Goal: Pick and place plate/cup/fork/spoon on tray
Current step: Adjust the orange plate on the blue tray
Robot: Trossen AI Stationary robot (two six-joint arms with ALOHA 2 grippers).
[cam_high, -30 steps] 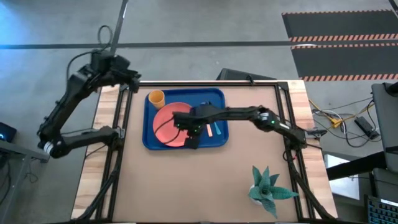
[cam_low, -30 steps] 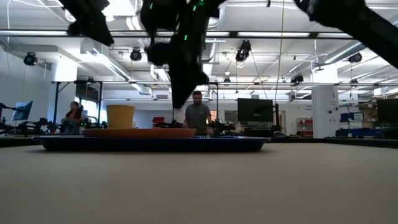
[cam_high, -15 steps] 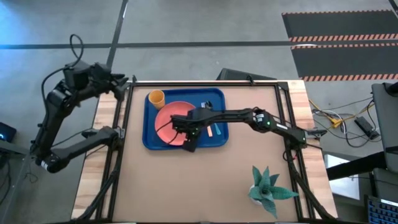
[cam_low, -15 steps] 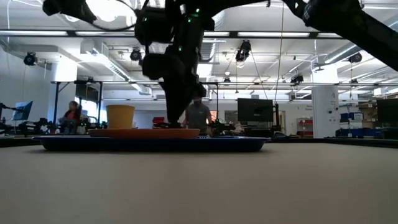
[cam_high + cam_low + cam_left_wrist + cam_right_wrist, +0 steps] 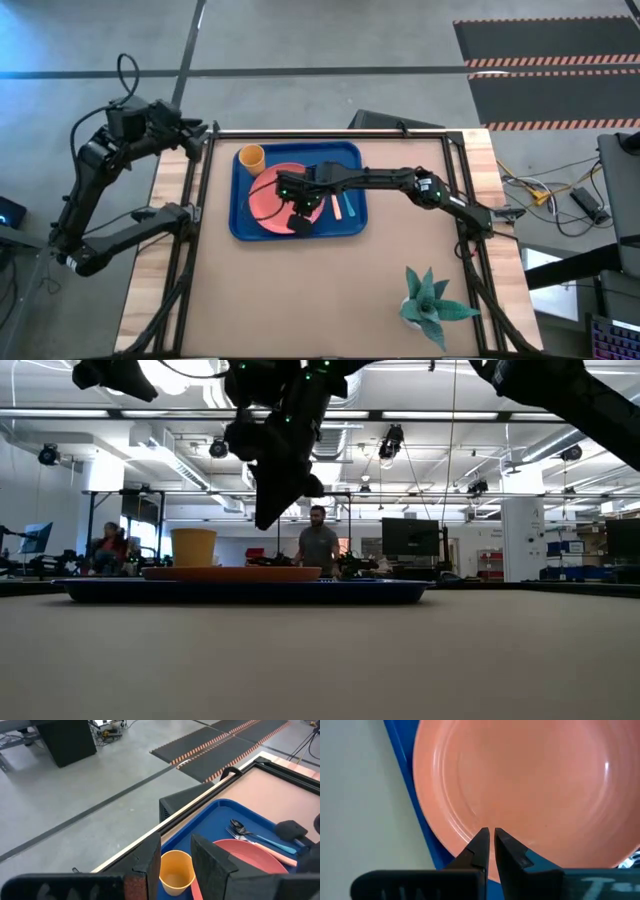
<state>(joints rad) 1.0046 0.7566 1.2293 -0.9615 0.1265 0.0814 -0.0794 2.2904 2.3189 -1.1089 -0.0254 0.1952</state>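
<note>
Salmon round plate [image 5: 530, 785] on blue tray [image 5: 240, 215].

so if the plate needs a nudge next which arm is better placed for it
Right. Its pincer hangs just above the plate on the tray, fingers nearly closed, holding nothing. The left pincer sits outside the table's far left corner, well off the tray.
</note>
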